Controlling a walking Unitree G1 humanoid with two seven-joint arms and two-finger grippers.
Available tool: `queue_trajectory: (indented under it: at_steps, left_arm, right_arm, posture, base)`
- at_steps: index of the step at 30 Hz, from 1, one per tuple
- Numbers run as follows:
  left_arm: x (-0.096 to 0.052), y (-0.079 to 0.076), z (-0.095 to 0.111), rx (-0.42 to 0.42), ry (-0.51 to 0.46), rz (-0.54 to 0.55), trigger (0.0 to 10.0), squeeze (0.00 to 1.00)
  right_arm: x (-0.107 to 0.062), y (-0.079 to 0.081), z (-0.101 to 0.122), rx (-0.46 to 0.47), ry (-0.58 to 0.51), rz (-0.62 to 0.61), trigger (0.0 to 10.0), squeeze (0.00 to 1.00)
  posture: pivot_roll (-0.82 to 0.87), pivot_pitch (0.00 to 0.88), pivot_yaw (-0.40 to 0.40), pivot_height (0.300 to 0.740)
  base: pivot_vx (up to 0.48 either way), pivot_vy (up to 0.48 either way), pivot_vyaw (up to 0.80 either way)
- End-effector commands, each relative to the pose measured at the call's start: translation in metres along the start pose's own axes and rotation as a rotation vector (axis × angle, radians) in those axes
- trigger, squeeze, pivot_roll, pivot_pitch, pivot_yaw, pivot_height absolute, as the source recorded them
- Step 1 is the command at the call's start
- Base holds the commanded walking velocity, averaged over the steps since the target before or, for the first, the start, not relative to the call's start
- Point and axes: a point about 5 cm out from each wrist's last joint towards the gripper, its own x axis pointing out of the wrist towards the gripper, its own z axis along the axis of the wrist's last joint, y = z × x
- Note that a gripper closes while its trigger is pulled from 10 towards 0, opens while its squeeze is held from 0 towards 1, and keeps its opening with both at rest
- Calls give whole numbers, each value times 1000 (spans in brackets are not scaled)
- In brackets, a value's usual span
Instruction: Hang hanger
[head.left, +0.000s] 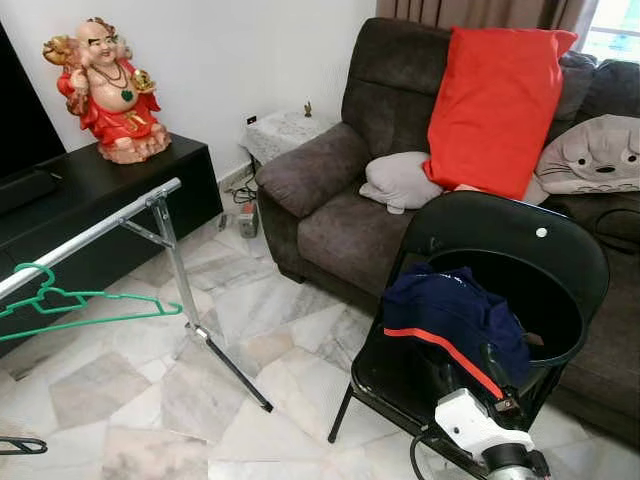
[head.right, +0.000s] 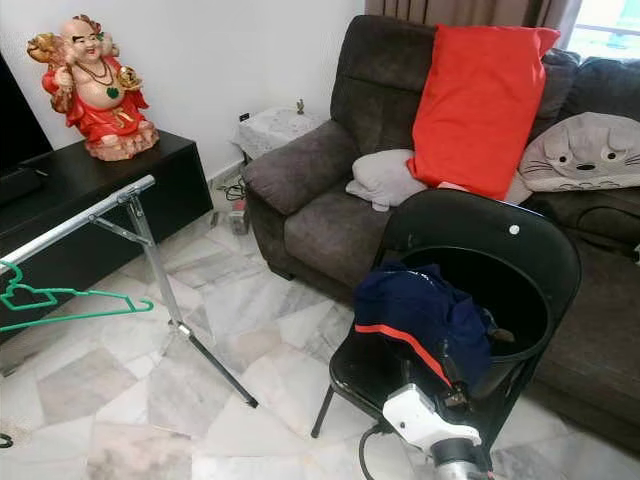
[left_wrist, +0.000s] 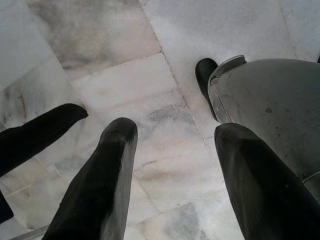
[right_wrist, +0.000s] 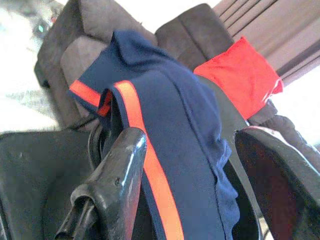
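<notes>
Progress: early | right gripper (right_wrist: 200, 165) fingers spread around navy shirt (head.left: 455, 315) (over chair (head.left: 520, 240)) | green hanger (head.left: 60, 300) already on rack (head.left: 90, 235)

I see a green hanger (head.left: 70, 305) already hooked on the silver rail (head.left: 95, 230) at my left, hanging level. A navy shirt (head.left: 455, 320) with an orange stripe hangs over the rim of the black tub on the chair (head.left: 540, 250) at my right.
</notes>
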Motion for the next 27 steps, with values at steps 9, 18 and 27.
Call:
queue_trajectory:
  at_steps: [9, 18, 27]
  left_arm:
    - [0, 2, -2, -15, 17, -7, 10000, 0]
    - [0, 1, -1, -12, 16, -12, 10000, 0]
    - [0, 2, -1, -11, 16, -13, 10000, 0]
  right_arm:
    - [2, 7, -15, -48, 119, 68, 10000, 0]
    - [1, 10, -21, -51, 173, 79, 10000, 0]
    - [0, 3, -25, -73, 205, 20, 10000, 0]
  posture:
    - [-124, 0, 49, 740]
    - [-127, 0, 51, 740]
    - [-126, 0, 52, 740]
  base:
    - [0, 0, 0]
    - [0, 0, 0]
    - [0, 0, 0]
